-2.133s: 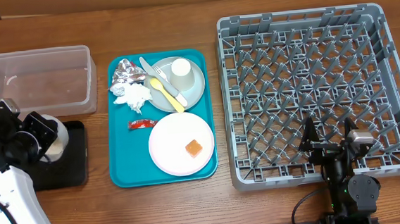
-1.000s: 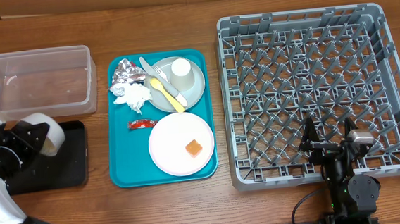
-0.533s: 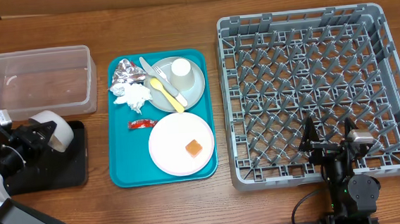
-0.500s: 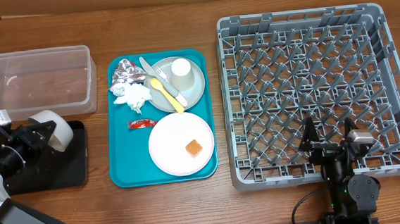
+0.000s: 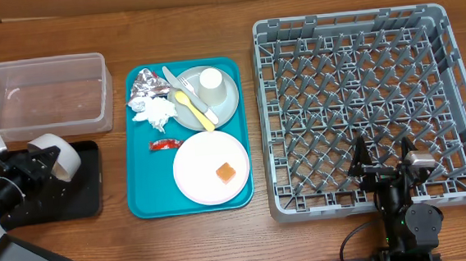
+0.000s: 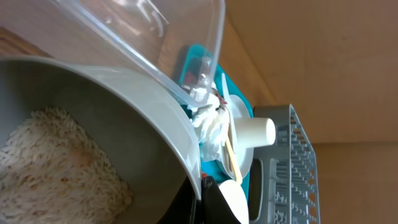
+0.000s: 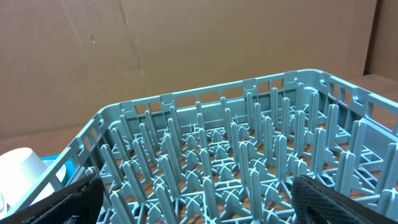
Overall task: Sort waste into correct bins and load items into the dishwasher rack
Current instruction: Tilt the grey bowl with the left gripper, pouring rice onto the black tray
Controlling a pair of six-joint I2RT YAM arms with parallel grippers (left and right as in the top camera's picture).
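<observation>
My left gripper [image 5: 23, 168] is shut on the rim of the small white bowl [image 5: 55, 154], which is tipped on its side over the black tray [image 5: 85, 190]. In the left wrist view the bowl [image 6: 155, 118] still holds rice [image 6: 56, 162]. The clear tub [image 5: 41, 94] lies just behind. The teal tray [image 5: 143, 198] holds the foil ball [image 5: 142, 87], napkin [image 5: 156, 111], red packet [image 5: 165, 143], a white plate [image 5: 195, 178] with the orange cube [image 5: 225, 172], and a grey-green plate [image 5: 227, 106] with cup [image 5: 211, 81] and yellow fork [image 5: 194, 107]. My right gripper [image 5: 384, 169] is open and empty at the front of the dishwasher rack [image 5: 349, 24].
The rack's upright pegs [image 7: 249, 162] fill the right wrist view, with the cup's edge [image 7: 22, 168] at far left. Bare wooden table [image 5: 192, 248] runs along the front. Pale cutlery [image 5: 172, 75] lies on the grey-green plate.
The left gripper has rolled the bowl from mouth-up onto its side over the black tray and shifted it slightly left. The right arm has not moved.
</observation>
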